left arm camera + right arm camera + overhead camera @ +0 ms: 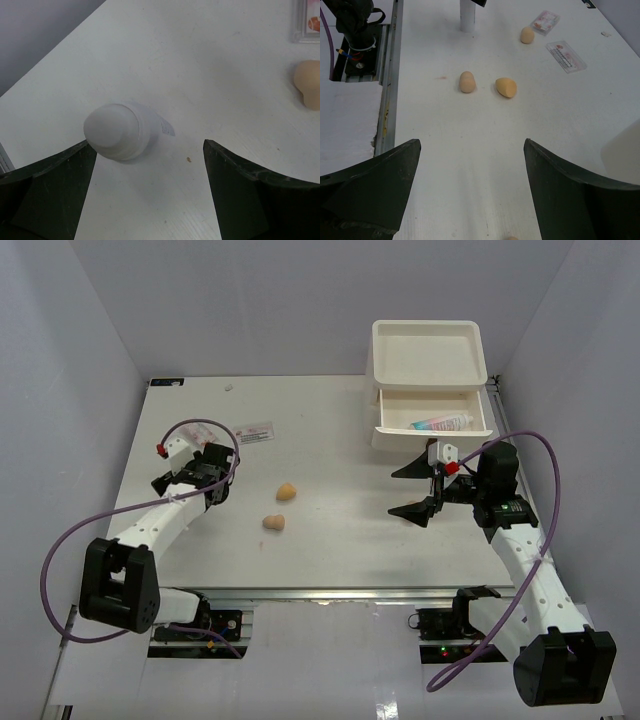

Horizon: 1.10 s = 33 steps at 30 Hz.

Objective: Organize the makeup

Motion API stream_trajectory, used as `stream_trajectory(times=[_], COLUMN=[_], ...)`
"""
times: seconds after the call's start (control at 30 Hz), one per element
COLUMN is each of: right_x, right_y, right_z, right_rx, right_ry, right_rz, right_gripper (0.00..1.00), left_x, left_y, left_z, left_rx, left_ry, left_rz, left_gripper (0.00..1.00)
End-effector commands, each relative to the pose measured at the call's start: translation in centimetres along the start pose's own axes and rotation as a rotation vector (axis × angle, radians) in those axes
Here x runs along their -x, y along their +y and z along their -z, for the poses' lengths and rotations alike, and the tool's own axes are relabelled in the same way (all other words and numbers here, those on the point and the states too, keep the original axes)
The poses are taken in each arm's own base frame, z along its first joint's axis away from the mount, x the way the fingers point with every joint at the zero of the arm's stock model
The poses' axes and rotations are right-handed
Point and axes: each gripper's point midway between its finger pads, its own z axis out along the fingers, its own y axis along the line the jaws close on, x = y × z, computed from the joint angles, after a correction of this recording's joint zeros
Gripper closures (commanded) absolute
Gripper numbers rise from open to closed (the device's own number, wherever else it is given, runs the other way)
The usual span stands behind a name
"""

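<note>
Both claws spread wide, empty. My left claw (pixel 147 145) hovers at the white bottle (pixel 117 131), upright on the worktop (pixel 225 75), off-centre to its gap; my right claw (pixel 470 145) faces the sponges (pixel 467 81). Closing like this could topple the bottle, I reckon.

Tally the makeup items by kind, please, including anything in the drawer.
Tan sponges: 4
Flat packets: 2
White bottle: 1
Tube in the drawer: 1
Total: 8
Tan speck at the right wrist view's bottom edge: a sponge, counted.
</note>
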Motion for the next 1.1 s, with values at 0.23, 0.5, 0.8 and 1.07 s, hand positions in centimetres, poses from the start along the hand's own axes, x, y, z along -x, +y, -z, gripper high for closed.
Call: stream_trajectory(times=[0.23, 0.5, 0.8, 1.07], right_x=[0.9, 1.0, 1.0, 1.0], right_y=[-0.1, -0.1, -0.3, -0.5], right_z=[0.3, 0.4, 0.6, 0.9], right_rx=[-0.006, -0.013, -0.021, -0.035], right_ry=[-0.018, -0.018, -0.017, -0.017], right_rz=[0.036, 0.036, 0.032, 0.032], right_gripper=[0.10, 0.10, 0.10, 0.10], left_x=[2.5, 2.3, 2.4, 7.7], left_y=[-0.8, -0.6, -2.6, -7.7], left_z=[-2.4, -2.3, -0.4, 8.3], left_rx=[0.026, -0.003, -0.174, -0.724], left_ry=[-0.020, -0.013, 0.048, 0.063], left_rz=[0.054, 0.074, 0.134, 0.254], left_gripper=[0.04, 0.44, 0.81, 0.90])
